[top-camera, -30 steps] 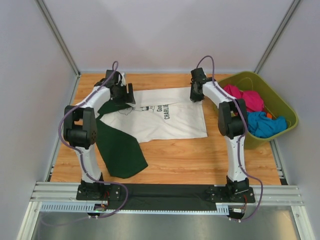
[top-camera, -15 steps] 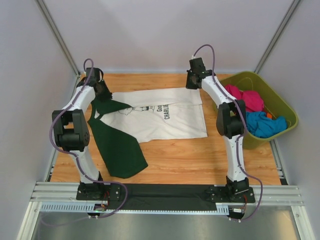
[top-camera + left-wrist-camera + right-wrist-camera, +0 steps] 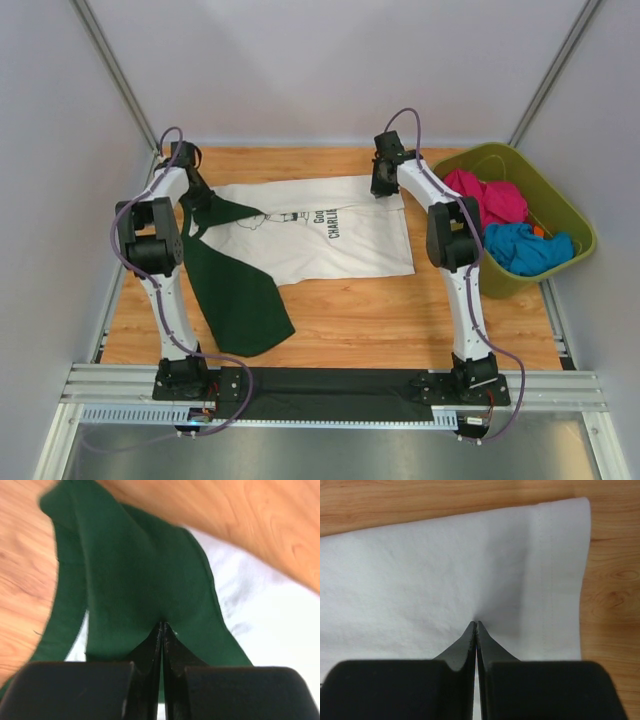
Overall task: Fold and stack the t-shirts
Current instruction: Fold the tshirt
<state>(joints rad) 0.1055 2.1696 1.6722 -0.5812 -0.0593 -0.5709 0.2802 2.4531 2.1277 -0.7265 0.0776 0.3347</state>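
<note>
left gripper: my black jaws were pressed together on a fold of the white t-shirt's green sleeve, and the cloth puckered at their tips.
right gripper: my jaws were closed to a thin seam, pinching the white t-shirt near its stitched hem corner.
green sleeves of the white t-shirt: a smooth, matte knit. They lay rumpled along the left side of the table, running from my grip at the far left down toward the near edge. They were sewn to the white t-shirt's left side.
white t-shirt: soft cloth, spread mostly flat across the far middle of the table, with dark print and lettering and a double-stitched hem.
table: a pale board with wood grain.
bin: olive-green plastic, a rounded rectangle at the table's right edge. It held a crumpled pink cloth and a blue cloth.
</note>
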